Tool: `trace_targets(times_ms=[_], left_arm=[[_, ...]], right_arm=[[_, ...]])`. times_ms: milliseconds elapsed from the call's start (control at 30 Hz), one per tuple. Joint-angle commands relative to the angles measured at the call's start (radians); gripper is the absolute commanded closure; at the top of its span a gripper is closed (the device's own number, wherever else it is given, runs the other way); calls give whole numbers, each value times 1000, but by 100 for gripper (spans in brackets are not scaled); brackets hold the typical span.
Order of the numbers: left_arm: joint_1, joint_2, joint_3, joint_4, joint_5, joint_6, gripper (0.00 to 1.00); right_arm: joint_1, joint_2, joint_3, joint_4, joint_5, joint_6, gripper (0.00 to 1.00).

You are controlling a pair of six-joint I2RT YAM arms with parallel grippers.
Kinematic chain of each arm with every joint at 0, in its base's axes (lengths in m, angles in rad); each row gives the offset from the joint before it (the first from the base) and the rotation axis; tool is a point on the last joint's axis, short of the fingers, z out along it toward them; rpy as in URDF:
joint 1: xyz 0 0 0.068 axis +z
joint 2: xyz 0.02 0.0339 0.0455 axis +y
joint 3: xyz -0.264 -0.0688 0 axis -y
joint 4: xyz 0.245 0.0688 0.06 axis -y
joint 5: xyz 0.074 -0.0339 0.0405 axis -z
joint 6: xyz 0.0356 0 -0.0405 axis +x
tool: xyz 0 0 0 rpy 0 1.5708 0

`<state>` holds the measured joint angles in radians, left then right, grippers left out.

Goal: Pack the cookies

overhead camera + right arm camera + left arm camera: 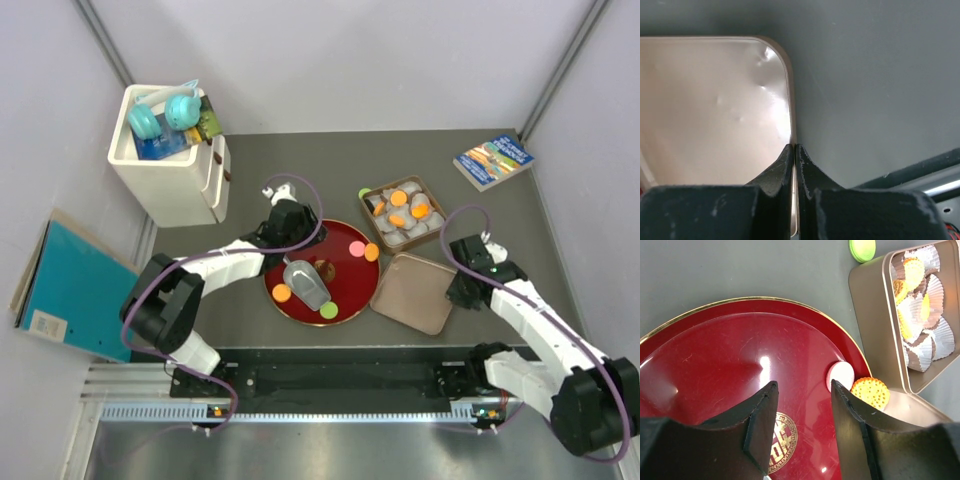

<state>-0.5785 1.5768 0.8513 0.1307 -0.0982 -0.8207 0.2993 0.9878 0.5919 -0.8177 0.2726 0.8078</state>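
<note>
I see the right jaws closed on the rim of the tin lid [715, 110] at 3 o'clock from the red plate [345, 270], the left jaws open above that plate, where some cookies [282, 293] lie, more in the tin [870, 310] at 2 o'clock.

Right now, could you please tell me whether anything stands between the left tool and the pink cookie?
Nothing visible does: only bare red plate lies between the open left tool and the pink cookie.
</note>
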Motion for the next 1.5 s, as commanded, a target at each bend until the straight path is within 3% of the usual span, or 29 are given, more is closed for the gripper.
trace_targets(times_ms=[0,700,933,1000,1067,1167,1267,1467], left_arm=[[-4,-52,-11,26,-20,8,48],[-15,-100,40,-36,-58,20,48],[-12,-126,61,-2,-51,23,47],[-6,-144,78,15,-41,31,40],[12,-162,91,70,20,48,28],[54,-181,88,197,184,55,20],[87,-178,63,389,398,57,19],[108,-130,4,666,623,22,19]], right_arm=[[23,-61,132,-84,-35,-4,100],[46,-251,485,-343,-98,-41,100],[46,-259,499,-244,-139,-84,100],[46,-253,482,-194,-141,-105,100],[46,-245,461,-161,-157,-113,100],[46,-233,450,-107,-185,-113,100],[46,-215,451,-74,-225,-107,100],[46,-183,502,-86,-268,-87,100]])
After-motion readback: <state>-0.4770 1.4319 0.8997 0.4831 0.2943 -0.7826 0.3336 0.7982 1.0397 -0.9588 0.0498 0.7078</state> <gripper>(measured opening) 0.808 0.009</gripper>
